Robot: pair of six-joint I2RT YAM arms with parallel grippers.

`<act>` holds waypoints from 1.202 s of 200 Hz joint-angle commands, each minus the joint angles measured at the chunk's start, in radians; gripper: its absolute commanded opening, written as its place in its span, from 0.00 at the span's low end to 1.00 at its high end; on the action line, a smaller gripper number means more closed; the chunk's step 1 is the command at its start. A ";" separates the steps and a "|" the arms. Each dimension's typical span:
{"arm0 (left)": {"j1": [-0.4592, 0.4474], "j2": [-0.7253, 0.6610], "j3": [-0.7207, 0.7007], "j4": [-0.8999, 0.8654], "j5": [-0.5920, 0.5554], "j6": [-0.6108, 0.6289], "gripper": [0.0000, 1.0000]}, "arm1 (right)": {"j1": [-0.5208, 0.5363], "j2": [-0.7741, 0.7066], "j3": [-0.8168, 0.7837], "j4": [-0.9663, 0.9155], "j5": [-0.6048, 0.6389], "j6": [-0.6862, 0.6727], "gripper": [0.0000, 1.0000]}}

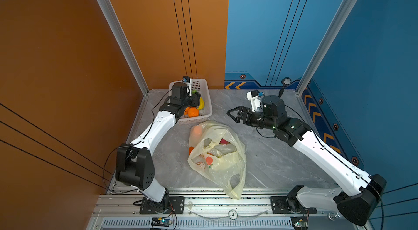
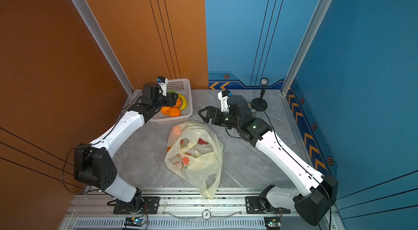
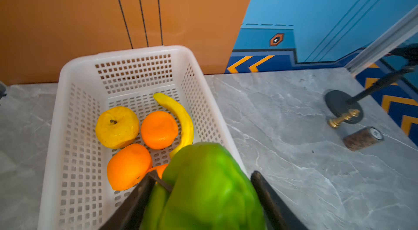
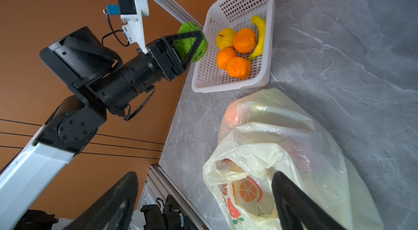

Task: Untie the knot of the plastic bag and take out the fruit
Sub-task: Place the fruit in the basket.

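Plastic bag (image 1: 217,156) lies mid-counter (image 1: 271,161) in both top views. Its mouth gapes and its handle loops (image 1: 235,186) are loose, one draped over the near rail (image 1: 203,197). I see no tied knot, so I judge the untying done. Through the film I make out an orange (image 1: 197,130) at the bag's far end and a pink piece (image 1: 224,141) inside, so I reckon the unloading is unfinished. My left tool (image 1: 195,99) is over the white basket (image 1: 199,119) at far left. My right tool (image 1: 233,113) hangs near the bag's far right side.

Left wrist view: the left tool's jaws are clamped either side of a green fruit (image 3: 203,186), above the basket. Lying in the basket are a yellow round fruit (image 3: 117,127), three oranges (image 3: 159,129), one half hidden, and a banana (image 3: 181,122).

Right wrist view: the right tool's jaws stand wide apart and empty, over the bag's open mouth. By my reckoning this green fruit needs setting down, then the bag's remainder comes out.
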 commanded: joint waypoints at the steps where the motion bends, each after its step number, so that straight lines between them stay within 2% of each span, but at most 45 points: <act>1: 0.022 0.117 0.155 -0.179 -0.009 -0.046 0.37 | -0.005 0.009 0.020 -0.006 0.018 -0.018 0.94; 22: 0.031 0.261 0.315 -0.315 0.038 -0.062 0.37 | -0.005 0.009 0.015 -0.008 0.017 -0.014 0.94; 51: 0.026 0.404 0.448 -0.398 0.084 -0.089 0.37 | -0.007 0.011 0.009 -0.010 0.026 -0.010 0.94; 113: -0.008 0.577 0.573 -0.457 0.104 -0.101 0.36 | -0.015 0.009 0.000 -0.023 0.023 -0.013 0.94; 152: -0.014 0.685 0.673 -0.534 0.083 -0.065 0.38 | -0.021 -0.008 -0.015 -0.011 0.024 -0.013 0.95; 169: -0.013 0.735 0.715 -0.574 0.064 -0.054 0.43 | -0.025 -0.014 -0.017 -0.018 0.020 -0.016 0.95; 182: -0.013 0.754 0.731 -0.592 0.059 -0.053 0.52 | -0.028 -0.019 -0.017 -0.024 0.017 -0.018 0.95; 208: -0.018 0.740 0.723 -0.592 0.057 -0.049 0.70 | -0.036 -0.030 -0.019 -0.026 0.016 -0.021 0.95; 240: -0.025 0.682 0.721 -0.592 0.056 -0.040 0.85 | -0.039 -0.034 -0.017 -0.022 0.011 -0.020 0.95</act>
